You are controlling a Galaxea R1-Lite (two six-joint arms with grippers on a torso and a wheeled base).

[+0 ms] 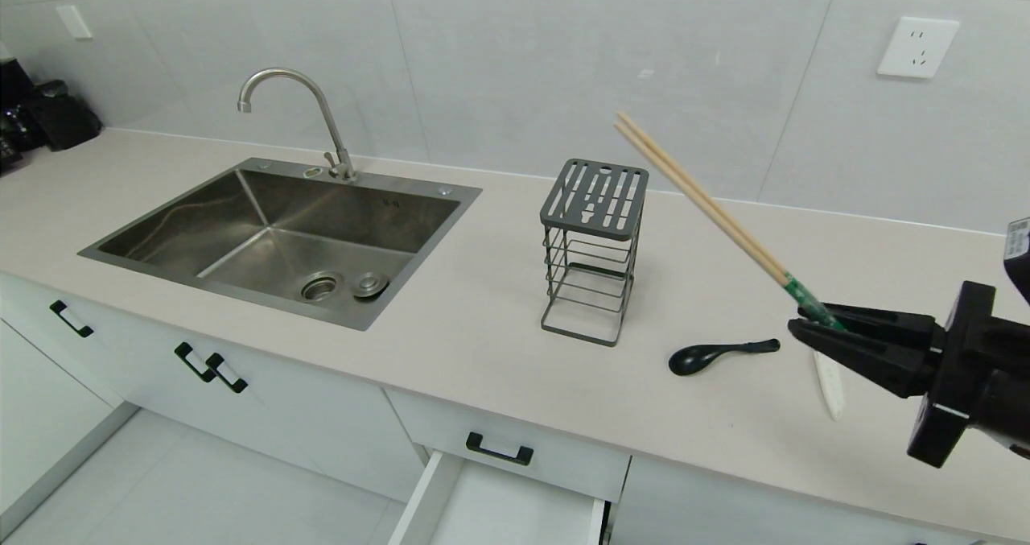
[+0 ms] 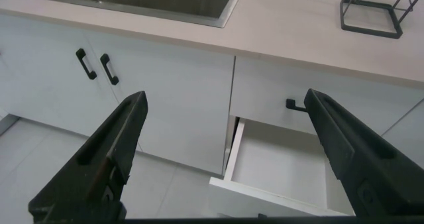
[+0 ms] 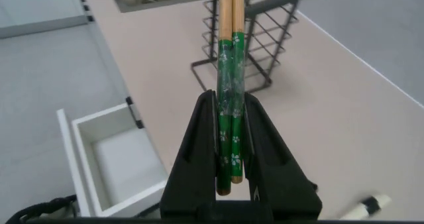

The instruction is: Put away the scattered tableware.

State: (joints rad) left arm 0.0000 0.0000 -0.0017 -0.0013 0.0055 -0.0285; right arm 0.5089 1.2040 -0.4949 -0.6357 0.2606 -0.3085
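Observation:
A pair of wooden chopsticks with green ends slants up to the left above the counter, and my right gripper is shut on those green ends at the right. A grey wire cutlery rack stands upright mid-counter, left of the gripper. A black spoon lies on the counter between rack and gripper. A white utensil lies under the gripper. My left gripper hangs open in front of the cabinets, higher than the counter top, with nothing between its fingers.
A steel sink with a tap fills the counter's left half. A white drawer stands open below the counter front, beneath the rack; it also shows as the open drawer. Black items sit at the far left.

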